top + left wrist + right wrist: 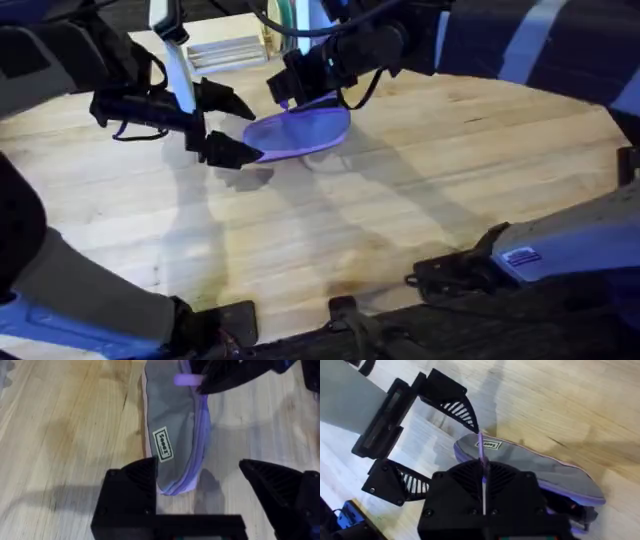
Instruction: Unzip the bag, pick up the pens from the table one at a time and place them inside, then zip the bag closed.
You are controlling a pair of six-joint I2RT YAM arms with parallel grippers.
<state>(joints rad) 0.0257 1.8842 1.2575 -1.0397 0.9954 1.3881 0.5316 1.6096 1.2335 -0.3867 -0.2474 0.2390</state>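
The bag looks soft and floppy — left gripper gapes around its end (gripping nothing), right gripper pinches the zipper pull.

Little readable text: one small label on the bag.
The bag carries a small pale rectangular label with dark letters inside a thin border, sewn on its grey side near one end; in the left wrist view the word looks like five or so letters but cannot be read with certainty. The same label shows in the right wrist view at the bag's end, edge-on and too small to read. In the overhead view a white sticker with dark print sits on an idle arm's casing; its print is too blurred to make out.
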